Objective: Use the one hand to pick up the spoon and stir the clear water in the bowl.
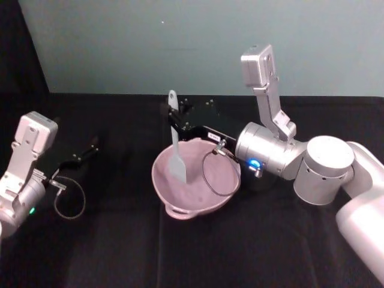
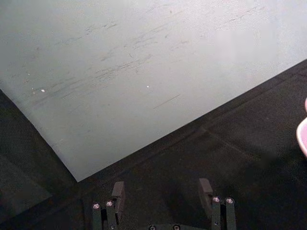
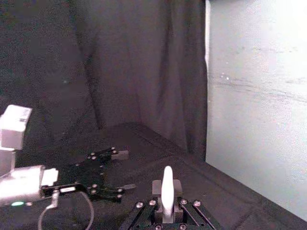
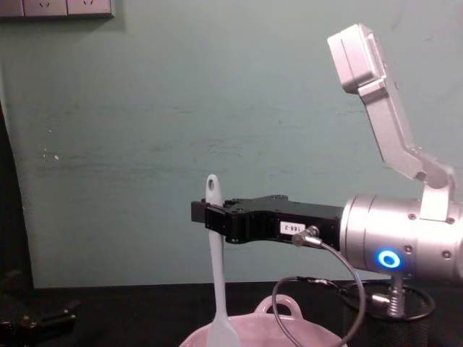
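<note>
My right gripper (image 1: 174, 124) is shut on the handle of the white spoon (image 1: 176, 150), which stands nearly upright. The spoon's flat blade hangs down inside the pale pink bowl (image 1: 157, 186). From the chest the gripper (image 4: 212, 217) reaches in from the right, above the bowl (image 4: 311, 336), with the spoon (image 4: 215, 275) passing down through its fingers. In the right wrist view the handle (image 3: 167, 189) sticks up between the fingers. I cannot tell the clear water apart from the pink inside. My left gripper (image 1: 78, 155) is held open above the table at the far left.
A black cloth covers the table, with a teal wall behind and a dark curtain at the left. A cable loop (image 1: 216, 180) from the right wrist hangs over the bowl's right side. A small metal stem points down from the right wrist.
</note>
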You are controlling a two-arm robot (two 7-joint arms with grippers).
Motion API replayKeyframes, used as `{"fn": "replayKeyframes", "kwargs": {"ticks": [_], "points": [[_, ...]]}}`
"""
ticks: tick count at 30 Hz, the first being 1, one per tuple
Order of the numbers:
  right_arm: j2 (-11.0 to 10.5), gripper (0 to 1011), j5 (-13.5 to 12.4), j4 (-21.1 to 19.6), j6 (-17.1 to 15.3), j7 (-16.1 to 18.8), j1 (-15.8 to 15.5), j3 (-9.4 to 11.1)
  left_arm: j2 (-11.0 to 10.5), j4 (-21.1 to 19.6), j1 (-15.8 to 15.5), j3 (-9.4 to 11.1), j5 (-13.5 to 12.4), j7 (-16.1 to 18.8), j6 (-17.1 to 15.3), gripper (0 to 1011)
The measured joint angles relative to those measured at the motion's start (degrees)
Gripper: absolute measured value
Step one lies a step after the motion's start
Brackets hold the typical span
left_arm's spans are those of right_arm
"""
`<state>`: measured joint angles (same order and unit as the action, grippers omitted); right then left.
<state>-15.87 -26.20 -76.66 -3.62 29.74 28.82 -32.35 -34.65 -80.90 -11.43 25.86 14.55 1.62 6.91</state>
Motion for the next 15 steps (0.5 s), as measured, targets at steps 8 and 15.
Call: {"fn": "replayKeyframes", "kwargs": {"ticks": [8, 15], "points": [[0.6, 117, 0.6, 3.0, 0.5, -0.1, 2.1, 0.7, 0.0, 0.0, 0.0, 0.0, 0.0, 0.0, 0.0, 1011], [-1.1, 116, 0.8, 2.1, -0.2, -1.3, 1.8, 2.6, 0.0, 0.0, 0.0, 0.0, 0.0, 0.0, 0.0, 1011]]}}
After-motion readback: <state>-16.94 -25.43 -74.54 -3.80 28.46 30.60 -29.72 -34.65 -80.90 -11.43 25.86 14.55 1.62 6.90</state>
